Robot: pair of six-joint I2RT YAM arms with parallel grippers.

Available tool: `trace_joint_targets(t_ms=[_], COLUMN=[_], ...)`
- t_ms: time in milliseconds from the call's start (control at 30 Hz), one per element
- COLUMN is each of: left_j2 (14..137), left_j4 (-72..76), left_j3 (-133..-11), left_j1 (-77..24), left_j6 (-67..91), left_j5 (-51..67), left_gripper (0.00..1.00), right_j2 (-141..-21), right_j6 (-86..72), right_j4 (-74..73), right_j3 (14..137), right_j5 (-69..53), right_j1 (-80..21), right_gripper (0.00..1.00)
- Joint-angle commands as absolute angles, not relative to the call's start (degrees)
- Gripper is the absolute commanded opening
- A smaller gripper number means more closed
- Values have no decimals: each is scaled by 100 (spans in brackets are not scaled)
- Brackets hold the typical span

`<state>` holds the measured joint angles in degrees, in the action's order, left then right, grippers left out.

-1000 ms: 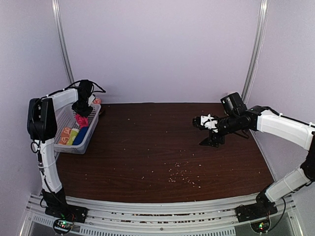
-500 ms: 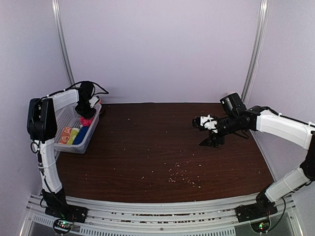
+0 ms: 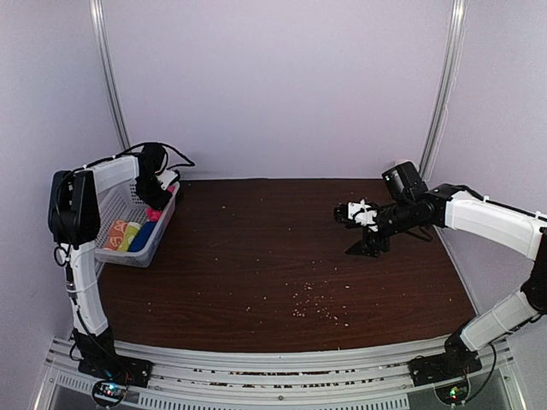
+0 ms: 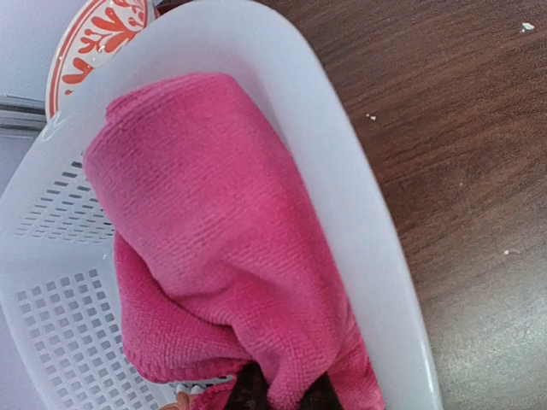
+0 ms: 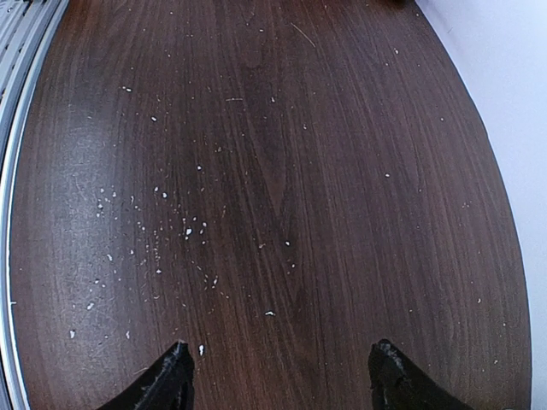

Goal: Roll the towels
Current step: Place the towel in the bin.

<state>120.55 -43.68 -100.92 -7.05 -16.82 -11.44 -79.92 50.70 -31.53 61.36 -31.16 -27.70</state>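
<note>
Shifting toward the right side of the basket (image 4: 346, 184), left fingers (image 4: 248, 393) clench the pink towel (image 4: 214, 239); right fingers (image 5: 171, 377) hang spread over the tabletop (image 5: 282, 162).

Two robot arms, the left arm (image 3: 107, 171) and the right arm (image 3: 491, 218), at one dark wooden table (image 3: 282, 273). One white basket (image 4: 342, 171). Two towels: one pink towel (image 4: 214, 239) and one orange towel (image 3: 114, 230) (small in the overhead view). One yellow-green item (image 3: 130, 236), one blue item (image 3: 145, 232), one red-patterned dish (image 4: 94, 34).
</note>
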Motion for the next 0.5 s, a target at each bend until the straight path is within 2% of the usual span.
trace_joint_targets(t_ms=[0,100,200,267,467], left_j2=[12111,12111,12173,12219,12090], left_j4=[-3762,-3604,-3532,-3533,-3584], left_j3=[-9919,-9827,-9842,-9876,-9879], left_j1=[-489,-373,-186,-127,-90], left_j6=[-1475,-1454,-1379,-1342,-1086], left_j5=[-178,137,459,522,527], left_gripper=[1,8,26,43,62], right_j2=[-7982,-7972,-7971,-7972,-7987], right_j6=[5001,4993,5000,5001,5013], right_j4=[-3206,-3205,-3201,-3201,-3206], right_j3=[6195,6195,6193,6196,6191], right_j5=[-3204,-3231,-3250,-3252,-3252], right_j1=[-2742,-2742,-2743,-2742,-2742], right_gripper=[71,70,70,70,70])
